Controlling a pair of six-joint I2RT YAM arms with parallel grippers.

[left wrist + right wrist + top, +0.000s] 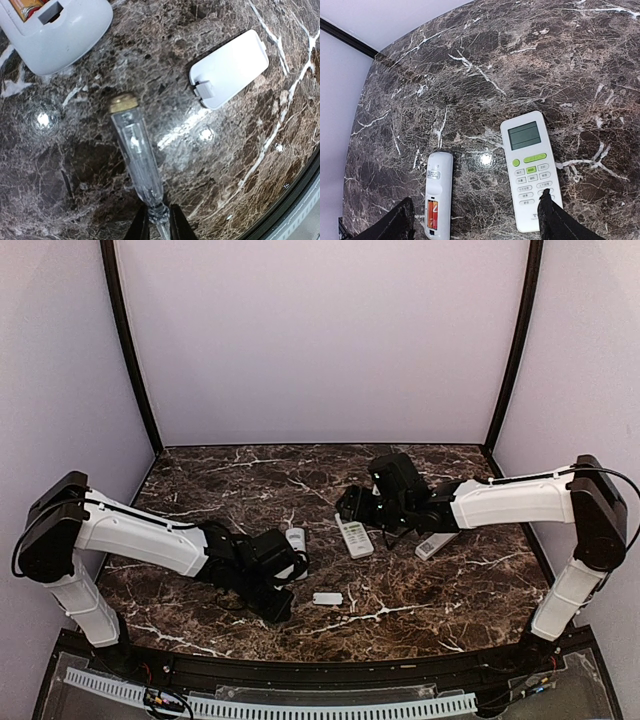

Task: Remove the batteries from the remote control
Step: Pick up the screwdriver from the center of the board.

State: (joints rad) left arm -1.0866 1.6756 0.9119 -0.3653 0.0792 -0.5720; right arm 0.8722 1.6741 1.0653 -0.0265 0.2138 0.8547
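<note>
Clear tool [135, 150] between left jaws

Face-down remote [55, 35]: the left wrist view shows one end only; the rest is cut by the top and left edges.
Battery [27, 7] in its open bay: an orange sliver, cut by the top edge.
Clear rod [134, 150], brass-capped: thin end pinched in the left tool [159, 215] and running off the bottom edge; only the finger tips show.
Third remote [436, 545]: partly hidden under the right arm in the top view.
Face-up remote [530, 170]: near corner covered by a finger [560, 222] of the right tool [477, 196].
Button legends: too small to read.
</note>
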